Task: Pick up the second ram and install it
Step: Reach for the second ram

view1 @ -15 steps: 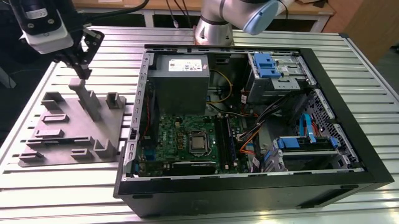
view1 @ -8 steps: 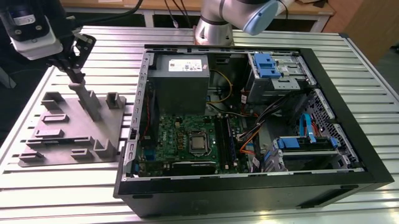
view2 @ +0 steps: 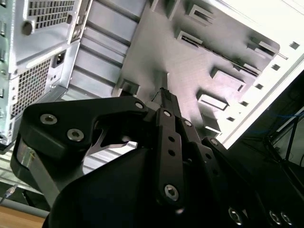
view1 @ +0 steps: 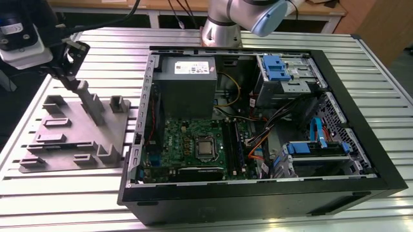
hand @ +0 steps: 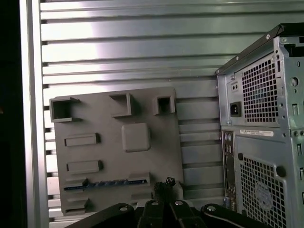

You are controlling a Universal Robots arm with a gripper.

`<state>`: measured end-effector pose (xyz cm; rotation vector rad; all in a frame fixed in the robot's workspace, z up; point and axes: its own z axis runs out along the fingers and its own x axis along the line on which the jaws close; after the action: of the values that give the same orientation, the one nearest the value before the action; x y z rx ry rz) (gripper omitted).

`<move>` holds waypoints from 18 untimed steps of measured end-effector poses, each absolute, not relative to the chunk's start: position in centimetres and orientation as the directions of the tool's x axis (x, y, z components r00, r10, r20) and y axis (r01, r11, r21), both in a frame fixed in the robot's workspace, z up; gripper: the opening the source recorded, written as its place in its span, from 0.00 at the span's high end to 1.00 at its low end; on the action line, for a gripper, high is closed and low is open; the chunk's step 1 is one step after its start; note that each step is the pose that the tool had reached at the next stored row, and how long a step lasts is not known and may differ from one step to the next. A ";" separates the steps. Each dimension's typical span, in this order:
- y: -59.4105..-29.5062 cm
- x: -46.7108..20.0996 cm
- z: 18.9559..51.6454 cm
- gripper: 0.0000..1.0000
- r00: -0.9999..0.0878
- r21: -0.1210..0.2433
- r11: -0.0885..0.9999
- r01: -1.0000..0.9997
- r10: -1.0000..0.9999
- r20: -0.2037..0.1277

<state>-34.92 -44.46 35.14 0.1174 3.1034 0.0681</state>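
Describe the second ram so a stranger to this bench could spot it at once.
At the exterior view's left, beside the open computer case, lies a grey holder plate. In the first wrist view, the second ram is the long thin strip, dark and bluish, set in one slot; the other pockets look plain grey.

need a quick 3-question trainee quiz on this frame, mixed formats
1. True or false: the end effector is inside the computer case.
2. Where is the end effector relative to the grey fixture plate? A) over it; B) beneath it; C) on the case's far side.
3. Fill in: the plate lies on the exterior view's ___ of the case.

Key: 1 false; 2 A; 3 left.
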 end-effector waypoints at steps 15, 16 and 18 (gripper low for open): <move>-45.5 -37.3 33.0 0.90 -0.997 0.045 0.996 0.075 0.076 -0.033; -45.6 -37.4 32.8 0.90 -0.997 0.045 0.996 0.075 0.076 -0.033; -45.7 -37.8 32.5 0.90 -0.997 0.045 0.996 0.075 0.076 -0.033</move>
<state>-37.76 -45.68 32.51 0.1173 3.1034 0.0680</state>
